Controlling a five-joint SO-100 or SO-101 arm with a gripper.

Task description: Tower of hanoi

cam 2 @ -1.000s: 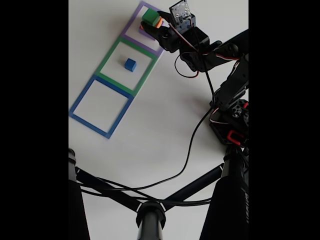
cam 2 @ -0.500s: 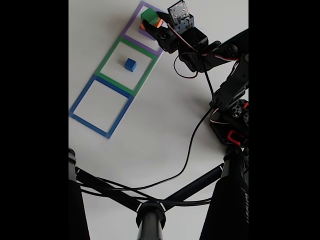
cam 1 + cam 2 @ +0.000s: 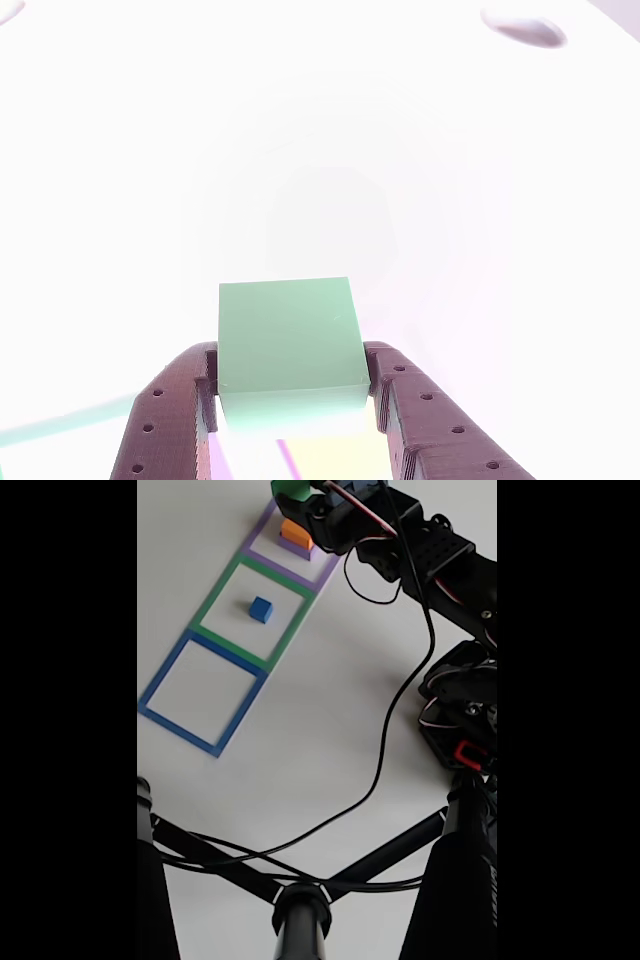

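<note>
In the fixed view my gripper [image 3: 300, 492] is shut on the green block [image 3: 289, 488] and holds it in the air at the top edge. Below it, an orange-yellow block [image 3: 296, 530] rests on a purple block [image 3: 299, 548] inside the purple tape square. The small blue cube [image 3: 261, 609] sits alone in the green tape square. In the other view the green block [image 3: 288, 335] is clamped between my two dark fingers [image 3: 165, 420], with a washed-out white table beyond.
A blue tape square [image 3: 165, 676] lies at the near left with nothing in it. A black cable [image 3: 380, 770] runs across the table from the arm [image 3: 440, 560]. Black stand bars [image 3: 300, 910] cross the bottom of the fixed view.
The gripper has lifted the green block up off the stack, away from the orange-yellow and purple blocks. The arm has swung toward the top of the fixed view. The blue cube has not moved.
</note>
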